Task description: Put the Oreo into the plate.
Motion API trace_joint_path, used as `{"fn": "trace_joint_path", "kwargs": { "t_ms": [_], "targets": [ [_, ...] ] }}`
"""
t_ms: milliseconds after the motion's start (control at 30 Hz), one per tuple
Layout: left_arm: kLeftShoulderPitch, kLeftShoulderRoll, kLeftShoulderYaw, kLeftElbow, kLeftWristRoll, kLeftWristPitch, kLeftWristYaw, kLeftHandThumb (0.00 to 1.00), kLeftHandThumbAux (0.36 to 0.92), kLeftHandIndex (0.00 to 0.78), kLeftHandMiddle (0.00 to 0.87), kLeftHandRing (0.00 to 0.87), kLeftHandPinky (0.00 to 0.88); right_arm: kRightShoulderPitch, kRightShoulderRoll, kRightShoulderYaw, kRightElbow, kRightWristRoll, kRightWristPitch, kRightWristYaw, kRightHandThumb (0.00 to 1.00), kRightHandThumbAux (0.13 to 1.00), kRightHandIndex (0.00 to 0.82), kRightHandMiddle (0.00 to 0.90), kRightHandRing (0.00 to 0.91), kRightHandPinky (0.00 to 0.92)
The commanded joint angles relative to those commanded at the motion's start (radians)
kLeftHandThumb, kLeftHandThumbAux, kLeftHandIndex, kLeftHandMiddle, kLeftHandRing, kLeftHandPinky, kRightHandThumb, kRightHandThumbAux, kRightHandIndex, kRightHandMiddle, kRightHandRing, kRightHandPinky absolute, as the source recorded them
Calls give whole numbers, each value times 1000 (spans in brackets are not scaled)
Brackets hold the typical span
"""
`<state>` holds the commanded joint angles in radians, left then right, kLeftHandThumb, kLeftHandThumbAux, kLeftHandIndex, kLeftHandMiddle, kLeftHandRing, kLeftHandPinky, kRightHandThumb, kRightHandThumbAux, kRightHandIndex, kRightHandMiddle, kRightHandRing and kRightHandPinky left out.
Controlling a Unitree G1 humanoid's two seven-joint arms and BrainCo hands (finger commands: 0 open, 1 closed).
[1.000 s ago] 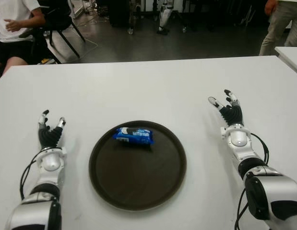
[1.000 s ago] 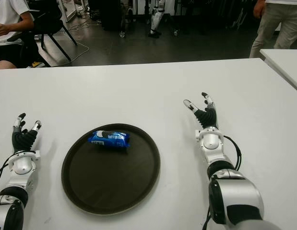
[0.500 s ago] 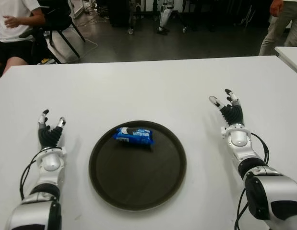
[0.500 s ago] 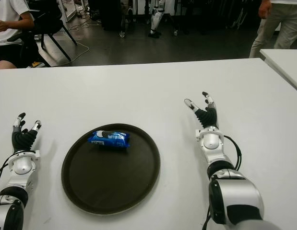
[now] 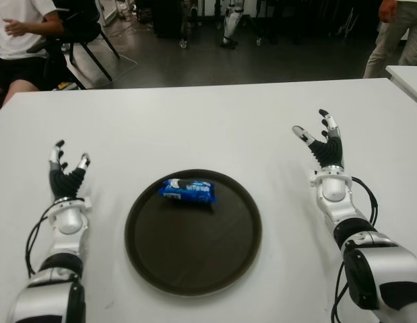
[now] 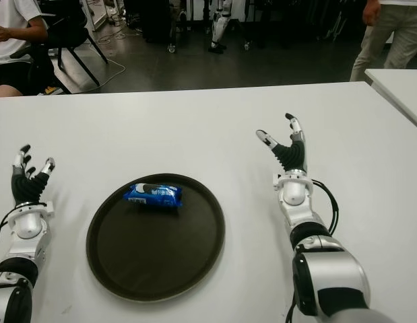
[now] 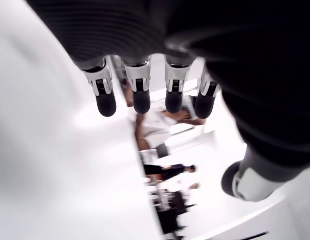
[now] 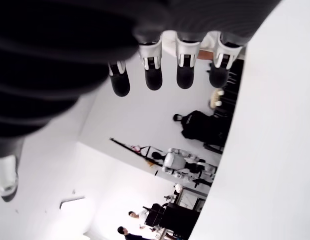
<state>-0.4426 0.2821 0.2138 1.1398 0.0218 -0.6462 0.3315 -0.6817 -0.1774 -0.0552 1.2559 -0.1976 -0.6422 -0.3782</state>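
The blue Oreo pack (image 5: 187,191), its print too small to read, lies in the far part of the dark round plate (image 5: 193,269). Bare white surface (image 5: 195,128) surrounds the plate. Left robot hand (image 5: 66,176) and right robot hand (image 5: 323,146) flank it, fingers spread, holding nothing.

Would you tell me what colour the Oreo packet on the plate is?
The Oreo packet is blue with white and black markings, clearest in the left eye view.

One Oreo pack (image 5: 187,191), one plate (image 5: 193,269), two hands.
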Motion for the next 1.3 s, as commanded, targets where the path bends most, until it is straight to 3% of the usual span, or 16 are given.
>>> {"fn": "trace_joint_path", "kwargs": {
  "t_ms": [500,1300],
  "targets": [
    [5,-1,5,-15,-5,3,-7,86,719,17,36,24,28,1,-4,18,7,-11,-9,-15,0,463,0,0,0,0],
    [4,-5,9,-21,-10,10,-10,101,726,20,42,30,36,-3,-5,11,13,-5,4,-4,0,515,0,0,0,0]
  ]
}}
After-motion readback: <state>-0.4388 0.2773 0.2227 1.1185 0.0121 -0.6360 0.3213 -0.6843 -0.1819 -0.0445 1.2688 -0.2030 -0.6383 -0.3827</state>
